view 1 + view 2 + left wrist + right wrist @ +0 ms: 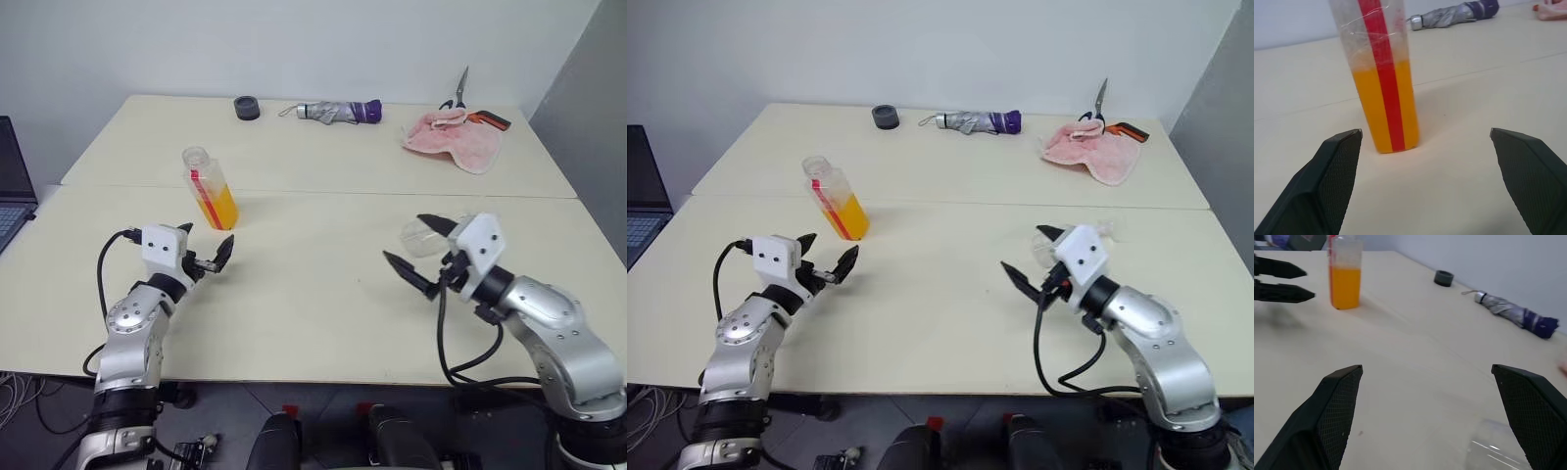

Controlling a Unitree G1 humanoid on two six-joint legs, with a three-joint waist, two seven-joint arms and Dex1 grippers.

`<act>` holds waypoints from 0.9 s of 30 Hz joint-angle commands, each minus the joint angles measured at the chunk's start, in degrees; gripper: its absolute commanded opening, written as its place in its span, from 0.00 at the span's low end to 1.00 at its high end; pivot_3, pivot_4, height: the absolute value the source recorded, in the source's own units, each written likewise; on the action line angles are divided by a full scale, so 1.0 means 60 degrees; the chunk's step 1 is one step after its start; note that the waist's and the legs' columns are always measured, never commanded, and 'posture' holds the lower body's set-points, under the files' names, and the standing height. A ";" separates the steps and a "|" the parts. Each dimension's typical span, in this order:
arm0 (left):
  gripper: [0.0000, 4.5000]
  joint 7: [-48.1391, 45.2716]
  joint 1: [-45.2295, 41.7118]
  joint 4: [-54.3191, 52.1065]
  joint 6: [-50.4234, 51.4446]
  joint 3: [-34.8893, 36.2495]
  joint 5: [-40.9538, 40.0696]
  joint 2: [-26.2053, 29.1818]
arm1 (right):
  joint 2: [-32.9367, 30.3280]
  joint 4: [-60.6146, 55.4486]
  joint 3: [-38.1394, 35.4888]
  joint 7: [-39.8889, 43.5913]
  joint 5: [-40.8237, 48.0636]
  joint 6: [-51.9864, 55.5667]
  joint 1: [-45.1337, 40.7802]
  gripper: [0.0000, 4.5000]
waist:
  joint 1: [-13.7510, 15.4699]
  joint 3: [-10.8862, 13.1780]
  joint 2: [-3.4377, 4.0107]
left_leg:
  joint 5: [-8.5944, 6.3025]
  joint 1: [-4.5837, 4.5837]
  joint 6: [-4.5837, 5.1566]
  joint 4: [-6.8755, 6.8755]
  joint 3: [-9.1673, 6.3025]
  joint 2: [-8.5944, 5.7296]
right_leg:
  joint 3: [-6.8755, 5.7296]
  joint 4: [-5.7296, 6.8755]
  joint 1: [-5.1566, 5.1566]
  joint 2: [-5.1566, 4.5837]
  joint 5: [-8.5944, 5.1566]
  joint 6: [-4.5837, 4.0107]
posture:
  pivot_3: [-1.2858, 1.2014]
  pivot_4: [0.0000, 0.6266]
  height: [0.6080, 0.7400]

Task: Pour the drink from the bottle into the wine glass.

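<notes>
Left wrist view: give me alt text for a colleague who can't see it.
An uncapped clear bottle with a red strip, about half full of orange drink, stands on the cream table ahead of the open left claw. A folded umbrella lies behind.

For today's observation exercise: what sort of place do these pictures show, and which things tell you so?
Probably a lab or office workroom: plain cream tables against a bare wall, a laptop at the edge, and assorted test items such as a folded umbrella.

Left tool (203, 251) open, level; right tool (419, 249) open, angled leftward.
</notes>
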 commanded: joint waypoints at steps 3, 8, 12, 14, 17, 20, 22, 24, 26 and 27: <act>0.99 -0.1482 0.0126 -0.1538 0.0598 -0.0965 -0.0600 0.0181 | -0.1141 0.0852 -0.0163 -0.0278 -0.1799 -0.1378 0.0476 1.00 | 0.0033 -0.0001 -0.0002 | 0.0000 0.0001 0.0000 0.0003 0.0004 -0.0009 | 0.0003 -0.0003 0.0004 0.0000 0.0000 0.0001 | 0.52 0.24 1.00; 0.99 -0.3192 -0.0887 -0.1708 0.1213 -0.1862 -0.1046 0.0522 | -0.1809 0.3274 0.0488 -0.1401 -0.4158 -0.3603 -0.0193 1.00 | -0.0001 0.0000 -0.0002 | 0.0002 0.0015 -0.0002 0.0003 0.0030 -0.0016 | 0.0021 -0.0002 0.0001 0.0031 -0.0001 0.0002 | 0.52 0.24 1.00; 0.99 -0.4425 -0.1839 -0.1374 0.1433 -0.2448 -0.1188 0.0697 | -0.2502 0.5372 0.1179 -0.2448 -0.6082 -0.5291 -0.0832 1.00 | -0.0016 0.0001 -0.0001 | 0.0002 0.0022 -0.0002 -0.0004 0.0052 -0.0016 | 0.0040 -0.0002 -0.0002 0.0038 0.0000 0.0000 | 0.52 0.24 1.00; 0.99 -0.4903 -0.2065 -0.1275 0.1452 -0.2666 -0.1216 0.0727 | -0.2799 0.6295 0.1552 -0.2719 -0.6727 -0.5981 -0.1068 1.00 | -0.0024 0.0000 0.0000 | 0.0002 0.0022 -0.0002 -0.0004 0.0059 -0.0017 | 0.0047 -0.0003 -0.0002 0.0037 0.0000 -0.0001 | 0.52 0.24 1.00; 0.99 -0.5332 -0.2271 -0.1175 0.1430 -0.2873 -0.1173 0.0720 | -0.2832 0.7393 0.1872 -0.3132 -0.7224 -0.6819 -0.1467 1.00 | -0.0037 0.0001 0.0000 | 0.0000 0.0021 0.0000 -0.0014 0.0064 -0.0015 | 0.0055 -0.0006 -0.0007 0.0035 0.0000 -0.0003 | 0.52 0.24 1.00; 0.99 -0.5538 -0.2487 -0.1042 0.1365 -0.3010 -0.1124 0.0615 | -0.2777 0.8623 0.2335 -0.3663 -0.7815 -0.7680 -0.2062 1.00 | -0.0047 0.0002 -0.0001 | 0.0000 0.0019 0.0000 -0.0013 0.0065 -0.0016 | 0.0057 -0.0005 -0.0010 0.0035 0.0001 -0.0004 | 0.52 0.24 1.00; 0.99 -0.5625 -0.2579 -0.0974 0.1328 -0.3052 -0.1118 0.0570 | -0.2716 0.9196 0.2523 -0.4049 -0.8080 -0.8101 -0.2416 1.00 | -0.0037 0.0002 -0.0001 | 0.0000 0.0019 0.0000 -0.0010 0.0063 -0.0019 | 0.0056 -0.0002 -0.0010 0.0032 0.0001 -0.0004 | 0.52 0.24 1.00; 0.99 -0.5695 -0.2654 -0.0957 0.1337 -0.3117 -0.1132 0.0495 | -0.2593 1.0064 0.2892 -0.4658 -0.8608 -0.8609 -0.3090 1.00 | -0.0048 0.0002 -0.0001 | 0.0000 0.0020 0.0000 -0.0008 0.0065 -0.0019 | 0.0058 -0.0002 -0.0010 0.0032 0.0001 -0.0004 | 0.52 0.24 1.00; 0.99 -0.5728 -0.2687 -0.0919 0.1332 -0.3140 -0.1103 0.0442 | -0.2487 1.0869 0.3223 -0.5164 -0.9067 -0.8936 -0.3692 1.00 | -0.0064 0.0002 -0.0001 | 0.0000 0.0021 0.0000 -0.0007 0.0069 -0.0020 | 0.0061 -0.0001 -0.0010 0.0030 0.0001 -0.0004 | 0.52 0.24 1.00; 0.99 -0.5733 -0.2699 -0.0897 0.1321 -0.3144 -0.1087 0.0424 | -0.2457 1.1228 0.3377 -0.5376 -0.9268 -0.9057 -0.3938 1.00 | -0.0083 0.0002 -0.0001 | 0.0001 0.0019 0.0000 -0.0007 0.0065 -0.0019 | 0.0059 -0.0001 -0.0010 0.0031 0.0001 -0.0004 | 0.52 0.24 1.00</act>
